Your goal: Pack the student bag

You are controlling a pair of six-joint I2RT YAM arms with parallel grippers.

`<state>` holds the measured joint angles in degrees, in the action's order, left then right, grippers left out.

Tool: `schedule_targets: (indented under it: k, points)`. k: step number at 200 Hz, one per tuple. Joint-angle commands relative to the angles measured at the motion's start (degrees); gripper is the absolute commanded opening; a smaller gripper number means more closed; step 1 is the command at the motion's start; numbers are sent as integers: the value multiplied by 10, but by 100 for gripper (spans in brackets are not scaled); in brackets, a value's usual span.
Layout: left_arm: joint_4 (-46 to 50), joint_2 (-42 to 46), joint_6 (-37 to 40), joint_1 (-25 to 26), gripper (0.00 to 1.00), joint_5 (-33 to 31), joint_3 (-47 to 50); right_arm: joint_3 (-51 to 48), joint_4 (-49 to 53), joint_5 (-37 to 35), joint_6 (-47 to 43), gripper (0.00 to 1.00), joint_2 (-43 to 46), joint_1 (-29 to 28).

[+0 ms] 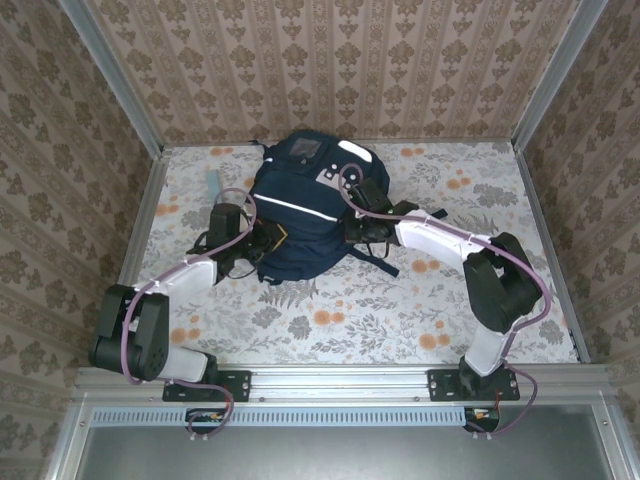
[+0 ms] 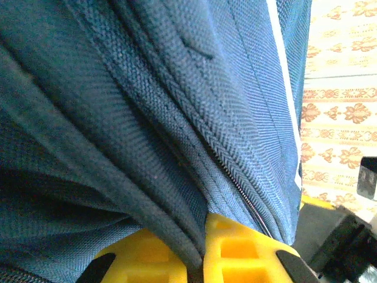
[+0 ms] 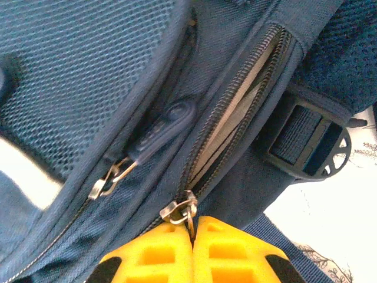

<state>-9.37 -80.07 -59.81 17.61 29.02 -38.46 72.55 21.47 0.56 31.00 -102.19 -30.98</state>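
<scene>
The navy-blue student bag (image 1: 300, 205) lies in the middle of the table, white stripe across it. My left gripper (image 1: 268, 236) is at the bag's left edge, shut on a fold of its blue fabric (image 2: 177, 236), beside a closed zipper line (image 2: 247, 200). My right gripper (image 1: 358, 230) is at the bag's right side, its yellow fingers (image 3: 153, 253) shut on the metal pull of a zipper slider (image 3: 179, 211). Above the slider the zipper (image 3: 235, 118) stands partly open, with a pale lining inside. A second slider with a dark rubber pull (image 3: 159, 130) hangs to the left.
A pale blue flat item (image 1: 214, 183) lies on the flowered tabletop left of the bag. A black strap buckle (image 3: 309, 141) and dark straps (image 1: 375, 262) trail from the bag's right side. Patterned walls enclose the table on three sides.
</scene>
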Motion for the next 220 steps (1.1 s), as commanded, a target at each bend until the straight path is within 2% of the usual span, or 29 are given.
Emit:
schedule_targets:
  k: [1, 56, 113, 141, 158, 186, 200, 210, 220]
  points:
    - [64, 20, 50, -24, 0, -16, -13, 35, 39, -78, 5, 0, -23, 57]
    - [90, 24, 72, -30, 0, 4, -24, 101, 70, -88, 2, 0, -71, 91]
    - [101, 25, 94, -32, 0, 24, -29, 114, 108, -125, 24, 0, -68, 100]
    - [100, 31, 96, -33, 0, 30, -20, 110, 117, -111, 25, 0, -56, 100]
    - [99, 42, 105, -33, 8, 50, -21, 85, 113, -98, 10, 0, -34, 100]
    - [134, 69, 132, -28, 28, 69, -38, 32, 112, -83, -39, 0, 18, 103]
    - [164, 80, 150, -28, 40, 65, -49, 16, 119, -45, -72, 0, 37, 103]
    - [188, 87, 163, -28, 47, 55, -58, 12, 134, -13, -87, 23, 45, 103]
    - [208, 93, 175, -28, 50, 40, -66, 6, 141, 2, -94, 37, 56, 103]
